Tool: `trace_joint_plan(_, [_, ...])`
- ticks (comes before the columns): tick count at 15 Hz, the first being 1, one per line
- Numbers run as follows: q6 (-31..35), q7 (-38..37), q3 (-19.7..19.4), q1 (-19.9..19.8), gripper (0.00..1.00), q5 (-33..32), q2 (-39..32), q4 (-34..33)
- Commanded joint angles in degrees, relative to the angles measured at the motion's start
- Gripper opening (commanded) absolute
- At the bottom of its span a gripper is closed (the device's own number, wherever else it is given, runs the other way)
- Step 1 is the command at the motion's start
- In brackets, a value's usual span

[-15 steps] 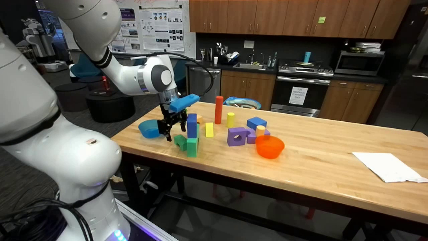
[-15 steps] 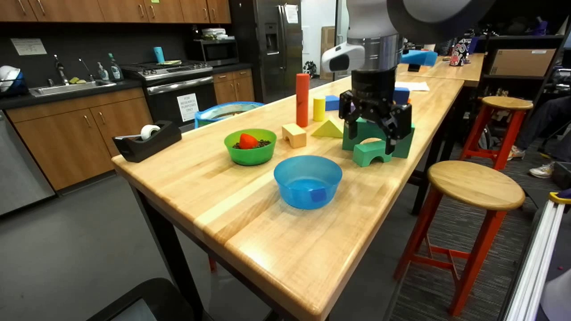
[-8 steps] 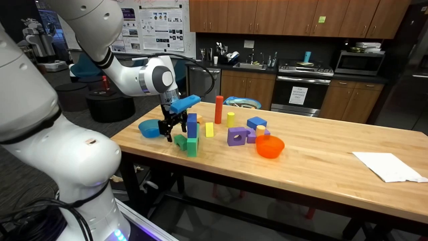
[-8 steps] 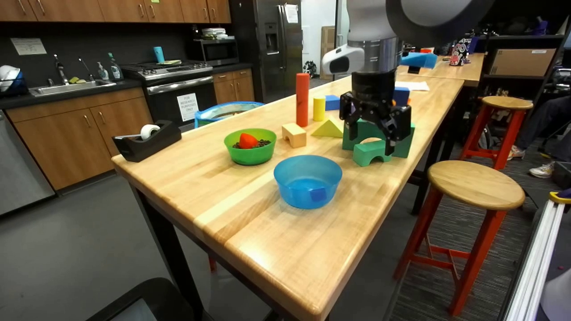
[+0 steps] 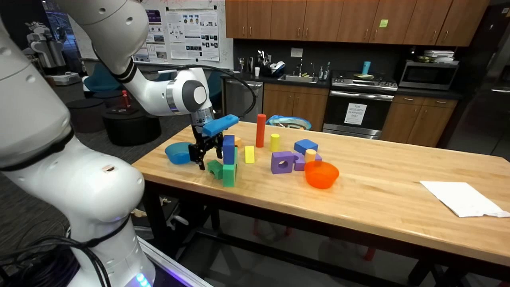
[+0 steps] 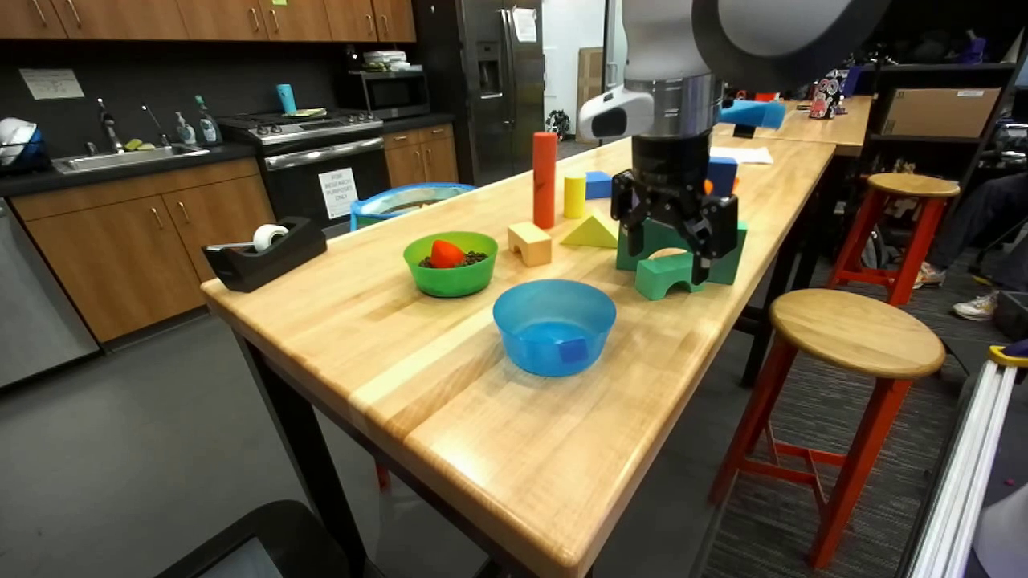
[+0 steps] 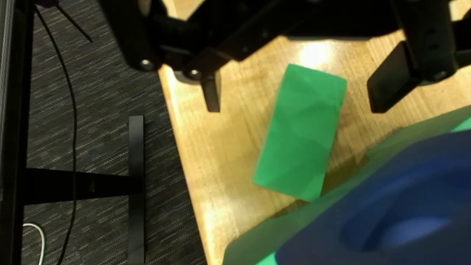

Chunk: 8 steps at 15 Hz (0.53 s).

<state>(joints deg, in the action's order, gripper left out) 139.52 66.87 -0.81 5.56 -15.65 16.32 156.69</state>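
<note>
Brown cabinets, a sink and a stove line the wall behind a pale wooden counter. From left to right in an exterior view, a blue bowl sits near the counter's end; next to it hangs the hand, jaws spread wide, holding nothing. Just below, to the right, a green arch block stands on its two feet on the counter, hollow side down. In the wrist view it shows between the jaws, its long axis running up and down, the top end leaning right and the lower end pointing at a larger green block; whether the two touch cannot be told. On that block rests a blue block. Farther right come a yellow block, a red cylinder, a yellow cylinder, a purple block and an orange bowl.
</note>
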Motion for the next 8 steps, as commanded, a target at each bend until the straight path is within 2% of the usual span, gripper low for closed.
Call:
trace_joint_plan(1, [1.2,-1.5,0.6,-0.6,1.00,-1.4,-1.0,-0.4])
trace_joint_plan(8, [1.7,-2.1,0.7,-0.6,1.00,-1.4,-1.8,-0.7])
